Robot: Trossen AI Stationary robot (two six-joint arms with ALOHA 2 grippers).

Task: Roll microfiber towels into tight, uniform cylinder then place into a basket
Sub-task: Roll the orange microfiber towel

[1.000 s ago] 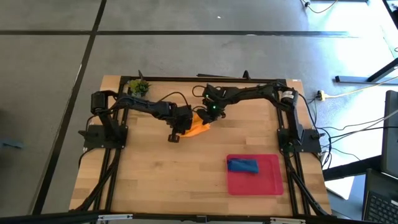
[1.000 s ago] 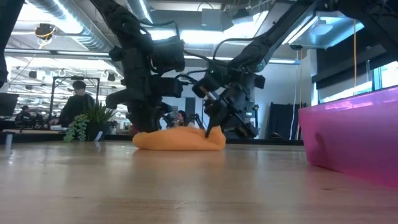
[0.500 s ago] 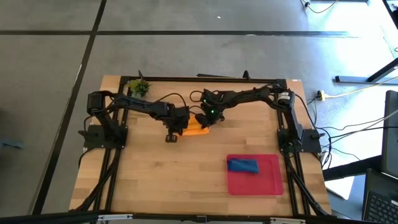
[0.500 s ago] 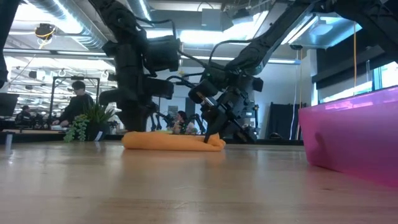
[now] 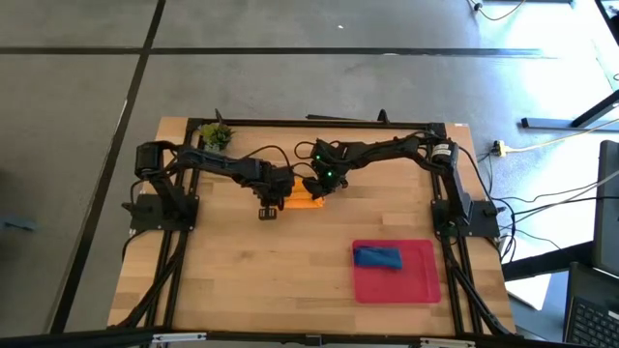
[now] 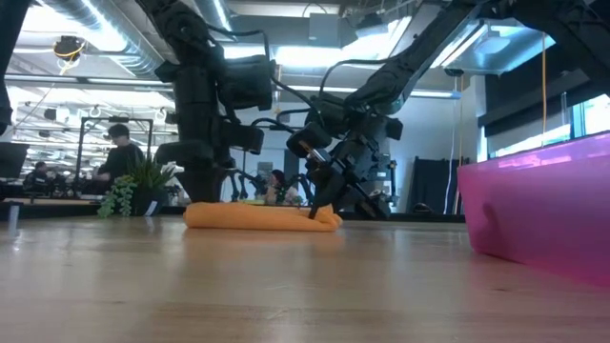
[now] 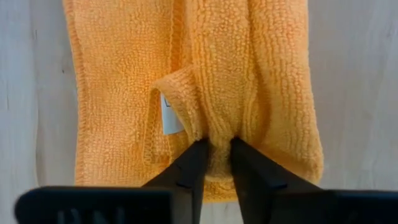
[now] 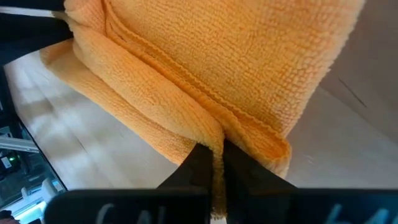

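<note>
Orange towel folds sat pinched between both grippers' jaws, left gripper and right gripper; from above we could hardly see it beneath them. Versus a second earlier, it lay flatter on the table. Blue towel rested in the basket.

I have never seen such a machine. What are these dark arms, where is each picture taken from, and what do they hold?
It is a robot with two arms at a wooden table. One camera looks down from above, one sits at table height, and one rides on each wrist. The left gripper has its fingers around a fold of the orange towel, which lies flat on the table. The right gripper is shut on that towel's edge. The blue towel, already rolled, lies in the red basket. A small plant stands at a far corner.
</note>
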